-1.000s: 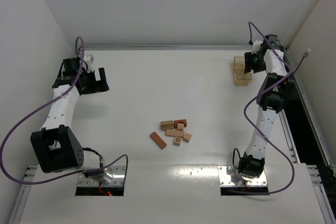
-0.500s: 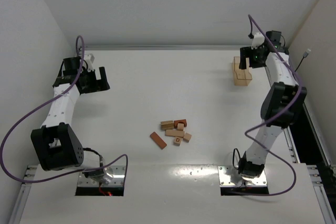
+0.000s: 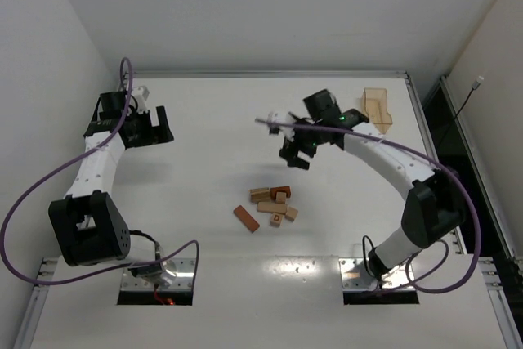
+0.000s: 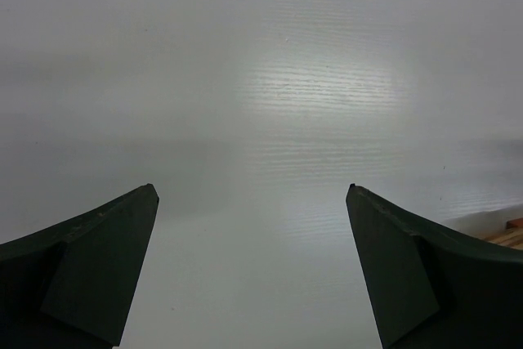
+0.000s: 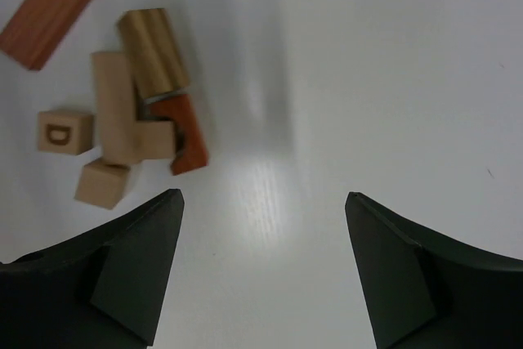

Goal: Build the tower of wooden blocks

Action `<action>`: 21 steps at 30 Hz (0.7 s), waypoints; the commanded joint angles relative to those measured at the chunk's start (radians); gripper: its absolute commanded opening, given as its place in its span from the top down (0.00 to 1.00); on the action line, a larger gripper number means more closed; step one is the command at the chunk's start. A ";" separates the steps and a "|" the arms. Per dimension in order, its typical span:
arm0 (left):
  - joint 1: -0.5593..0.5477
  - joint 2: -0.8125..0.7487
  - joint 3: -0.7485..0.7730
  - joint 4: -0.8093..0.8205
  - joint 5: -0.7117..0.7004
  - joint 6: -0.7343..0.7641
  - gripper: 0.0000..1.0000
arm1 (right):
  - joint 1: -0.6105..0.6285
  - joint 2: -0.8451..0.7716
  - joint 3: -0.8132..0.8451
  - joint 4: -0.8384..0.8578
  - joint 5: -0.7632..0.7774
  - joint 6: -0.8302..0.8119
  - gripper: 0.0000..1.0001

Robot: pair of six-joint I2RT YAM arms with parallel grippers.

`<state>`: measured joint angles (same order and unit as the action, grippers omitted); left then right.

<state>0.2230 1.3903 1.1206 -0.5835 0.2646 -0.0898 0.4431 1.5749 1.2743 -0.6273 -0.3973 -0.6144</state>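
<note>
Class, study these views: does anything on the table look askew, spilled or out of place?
The wood blocks lie in a loose jumble in the middle of the table, unstacked. One reddish-brown bar lies apart from them, at an angle. Nothing looks broken.

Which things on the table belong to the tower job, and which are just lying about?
Job:
- wood blocks, loose in a cluster
- reddish bar beside them
- right pincer, open, nearby

Lying about:
- tan tray, far right corner

tan cube, letter D on top
</note>
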 commanded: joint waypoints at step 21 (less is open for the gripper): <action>-0.043 -0.273 -0.122 -0.039 -0.195 0.018 0.00 | 0.534 0.163 0.019 0.141 0.118 0.542 0.31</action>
<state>0.1738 1.1759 1.0111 -0.6250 0.1276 -0.0559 0.9680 1.7195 1.3014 -0.5972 -0.3466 -0.2638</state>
